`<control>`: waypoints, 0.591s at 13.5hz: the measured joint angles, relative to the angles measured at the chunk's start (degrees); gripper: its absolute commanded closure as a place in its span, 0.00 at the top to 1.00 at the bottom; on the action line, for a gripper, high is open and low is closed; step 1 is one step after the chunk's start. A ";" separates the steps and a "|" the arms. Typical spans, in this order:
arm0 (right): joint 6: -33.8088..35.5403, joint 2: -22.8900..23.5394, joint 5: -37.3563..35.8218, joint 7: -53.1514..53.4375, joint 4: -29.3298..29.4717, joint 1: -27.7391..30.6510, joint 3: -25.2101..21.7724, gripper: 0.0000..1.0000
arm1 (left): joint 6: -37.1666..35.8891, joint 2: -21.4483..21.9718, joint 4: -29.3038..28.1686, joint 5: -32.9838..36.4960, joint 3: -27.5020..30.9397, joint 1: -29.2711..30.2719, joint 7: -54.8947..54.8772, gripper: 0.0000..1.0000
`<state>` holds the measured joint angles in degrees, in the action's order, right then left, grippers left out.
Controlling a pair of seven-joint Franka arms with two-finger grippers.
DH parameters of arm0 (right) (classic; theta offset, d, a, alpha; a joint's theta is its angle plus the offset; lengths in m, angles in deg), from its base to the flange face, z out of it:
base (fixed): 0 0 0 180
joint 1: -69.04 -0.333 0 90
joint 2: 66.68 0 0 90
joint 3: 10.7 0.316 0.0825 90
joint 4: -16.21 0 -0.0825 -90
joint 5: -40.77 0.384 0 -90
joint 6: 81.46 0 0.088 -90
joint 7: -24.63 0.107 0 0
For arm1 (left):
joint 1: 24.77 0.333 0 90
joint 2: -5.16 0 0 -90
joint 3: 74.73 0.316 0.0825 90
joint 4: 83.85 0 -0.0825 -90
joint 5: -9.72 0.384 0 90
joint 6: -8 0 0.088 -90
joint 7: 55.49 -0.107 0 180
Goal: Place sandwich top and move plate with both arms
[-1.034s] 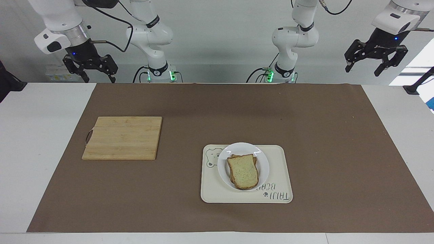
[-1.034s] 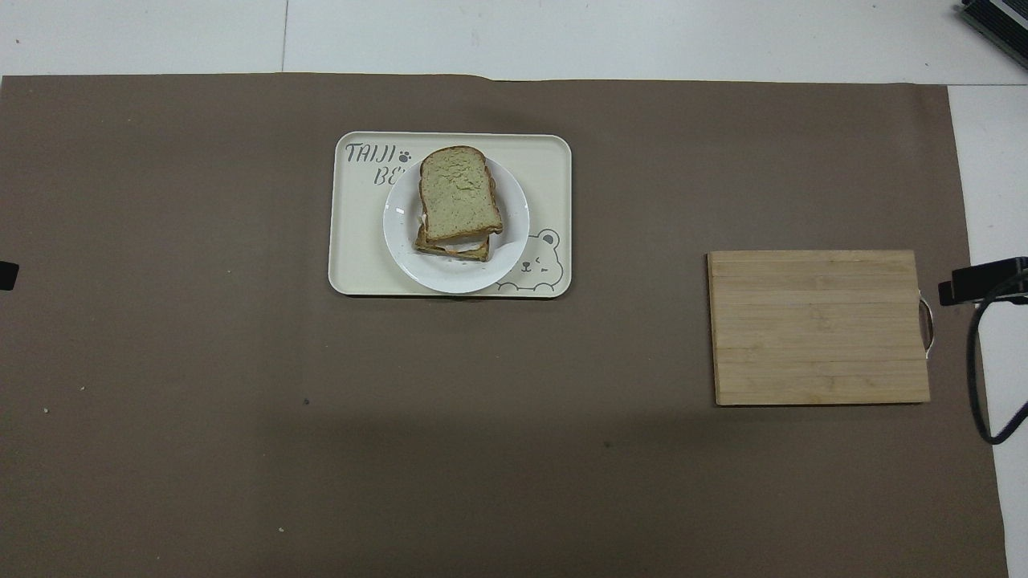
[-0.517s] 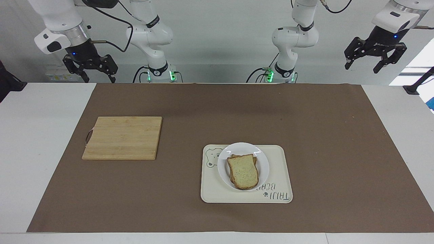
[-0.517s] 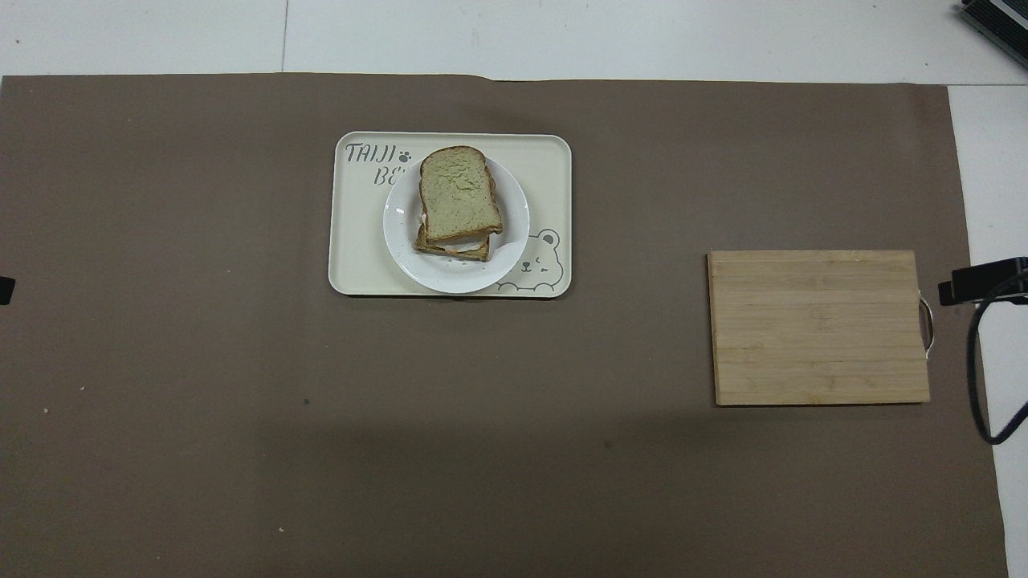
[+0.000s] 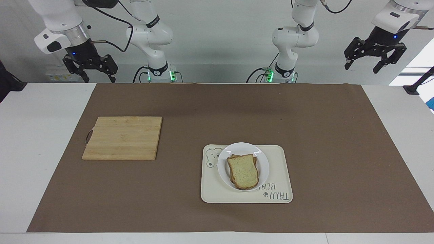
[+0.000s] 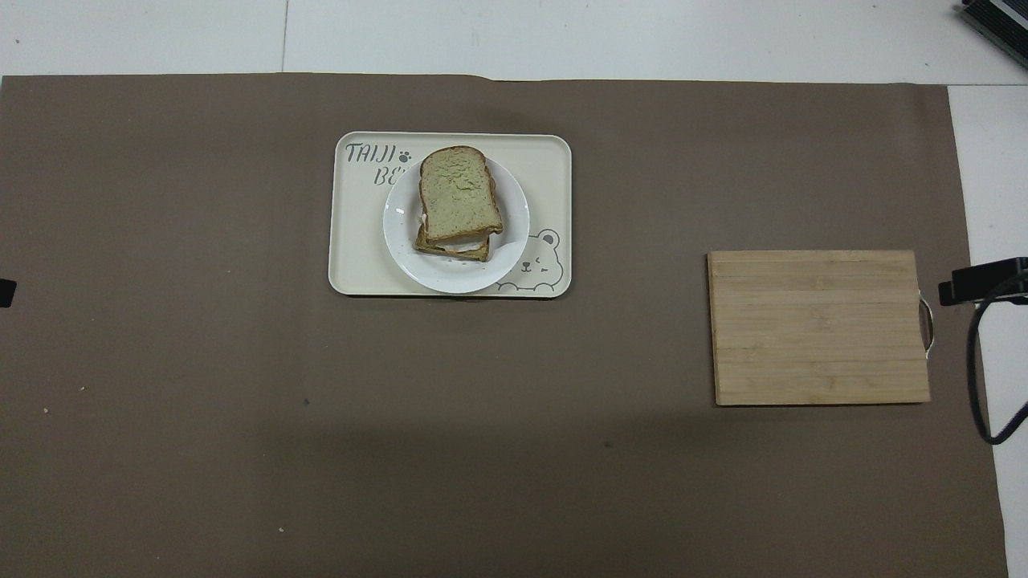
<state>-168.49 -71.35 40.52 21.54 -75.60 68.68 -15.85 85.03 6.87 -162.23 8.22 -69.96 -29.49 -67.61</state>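
Surface (image 5: 44, 142): white, with a brown mat (image 5: 237, 112) spread over most of it.
Cutting board (image 5: 122, 137): bare wood at left of centre in the facing frame and right of centre in the overhead frame, well apart from the tray.
Tray (image 5: 280, 176): cream rectangle with a bear drawing, lower centre of the facing frame and upper centre of the overhead frame, flat on the mat.
Plate (image 5: 262, 162): small, round and white, resting on the tray, its rim overlapping the bear's face.
Sandwich top (image 5: 242, 171): pale slice with brown crust, lying on the lower slice on the plate, shifted slightly so that the lower slice's edge showed.
Right gripper (image 5: 90, 69): raised at upper left of the facing frame, over the edge of the surface nearest the robots, jaws spread apart and holding nothing, unmoved over the last second.
Left gripper (image 5: 375, 57): raised at upper right of the facing frame, jaws spread apart and empty; over the last second it barely moved.
Meaning for the task: bread, plate and tray had not shifted, and both arms were clear, so the work looked finished, with nothing left to grasp.
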 measured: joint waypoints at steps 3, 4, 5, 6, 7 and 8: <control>0.00 0.00 0.00 0.00 0.00 0.00 0.00 1.00 | -0.51 0.13 -0.05 0.00 -0.29 -0.02 2.77 1.00; 0.00 0.00 0.00 0.00 0.00 0.00 0.00 1.00 | -0.54 0.16 -0.07 0.00 -0.31 -0.03 3.03 1.00; 0.00 0.00 0.00 0.00 0.00 0.00 0.00 1.00 | -0.56 0.19 -0.11 0.00 -0.31 -0.03 3.14 1.00; 0.00 0.00 0.00 0.00 0.00 0.00 0.00 1.00 | -0.56 0.22 -0.14 0.00 -0.31 -0.03 3.21 1.00; 0.00 0.00 0.00 0.00 0.00 0.00 0.00 1.00 | -0.56 0.27 -0.17 0.00 -0.31 -0.03 3.26 1.00; 0.00 0.00 0.00 0.00 0.00 0.00 0.00 1.00 | -0.56 0.32 -0.19 0.00 -0.31 -0.03 3.31 1.00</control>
<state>-168.49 -71.35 40.52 21.54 -75.60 68.68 -15.85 84.47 7.18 -162.42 8.22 -70.27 -29.52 -64.30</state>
